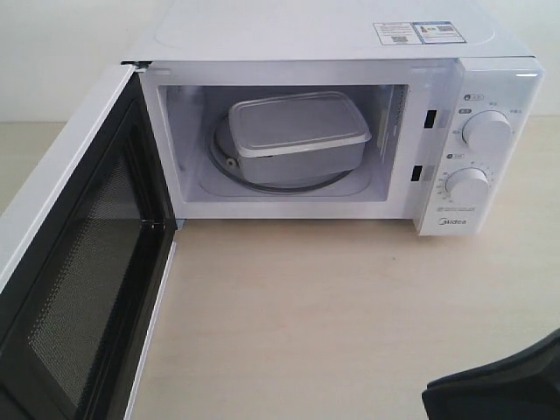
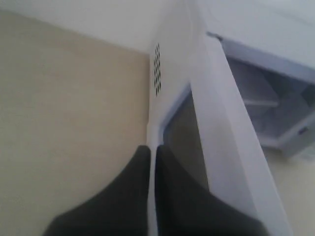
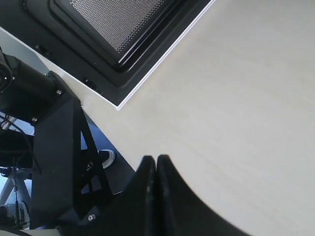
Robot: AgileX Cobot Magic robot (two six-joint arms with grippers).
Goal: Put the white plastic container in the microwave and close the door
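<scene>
While door stands open, container on microwave turntable

Glossy white microwave shell on a matt wood-grain table; its door carries fine perforated mesh (black).

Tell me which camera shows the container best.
The exterior view: the container sits in plain view, lidded, inside the open microwave. The left wrist view shows the container only in part, and blurred; the right wrist view shows just the door and table.
</scene>
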